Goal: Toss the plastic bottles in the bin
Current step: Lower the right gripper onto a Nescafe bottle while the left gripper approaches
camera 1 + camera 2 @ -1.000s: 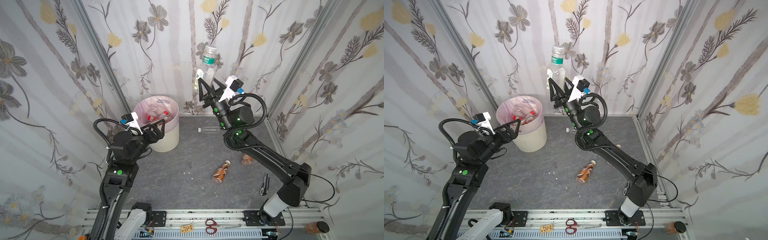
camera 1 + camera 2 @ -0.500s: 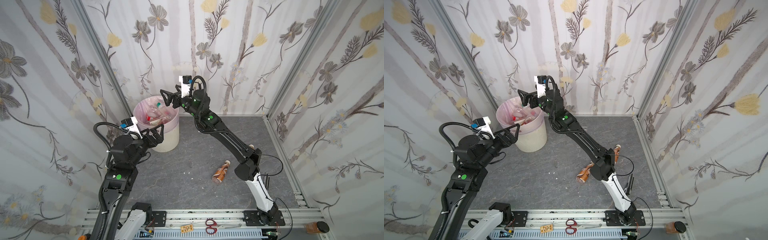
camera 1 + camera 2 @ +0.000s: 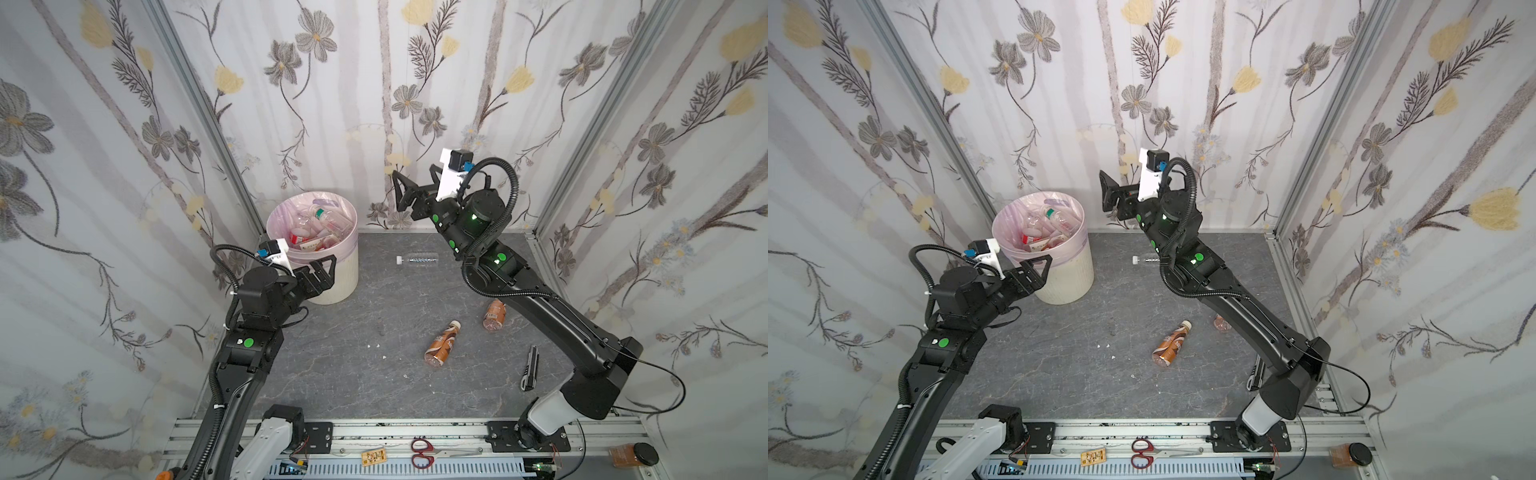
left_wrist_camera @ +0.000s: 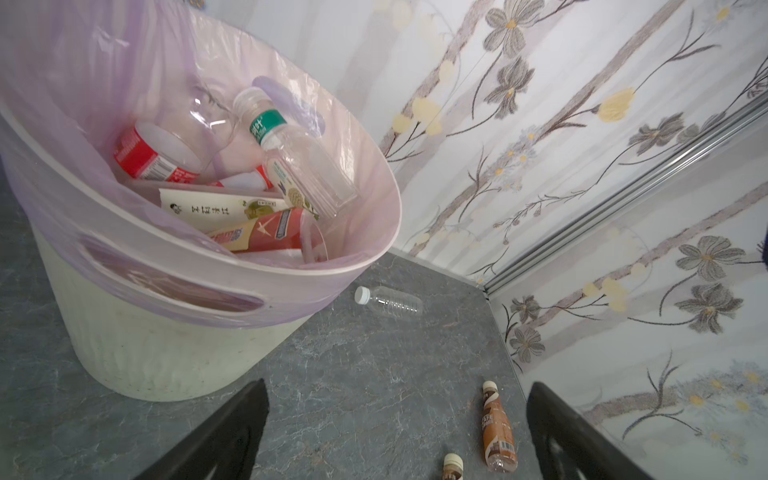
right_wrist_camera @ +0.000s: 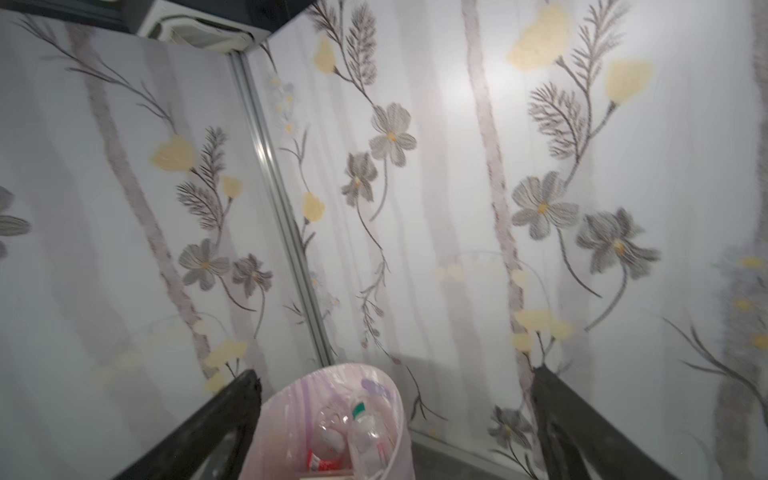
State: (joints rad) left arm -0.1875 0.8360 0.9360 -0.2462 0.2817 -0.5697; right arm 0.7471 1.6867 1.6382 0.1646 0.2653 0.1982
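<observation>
Raised high by the far wall [image 3: 353,104], just right of the bin [image 3: 347,266]: the right gripper [image 3: 412,180], fingers spread to their widest, nothing between them. Height probably chosen for clearing the rim; wrist view aimed mostly at the flowered walls, the pink liner [image 4: 83,83] only at its bottom edge.

Low at the near side of the bin: the left gripper [image 3: 318,270], fingers equally wide apart and empty, pointed across the grey floor [image 3: 353,374] toward the bottles lying there, seemingly ready for a reach.

Bin in the far left corner, within range of both arms and clear of the open floor. Heaped inside, plastic bottles [image 4: 199,183] at all angles, as after a drop; on top, a clear bottle with a green band [image 3: 328,218].

Counted:
- One bin and two grippers, both empty.
- On the floor, three bottles on their sides: a clear white-capped bottle [image 3: 417,259] far, centre; a brown coffee bottle [image 3: 441,343] right of centre; an amber bottle [image 3: 494,316] just beside it, farther right, partly hidden by the right arm [image 3: 561,324].
- In the bin, at least four, too tangled for a full count.
- One slim black tool [image 3: 530,368] on the floor, near right.
- One pair of red-handled scissors [image 3: 422,453] on the front rail [image 3: 457,430].

By that tally, three throws left.
</observation>
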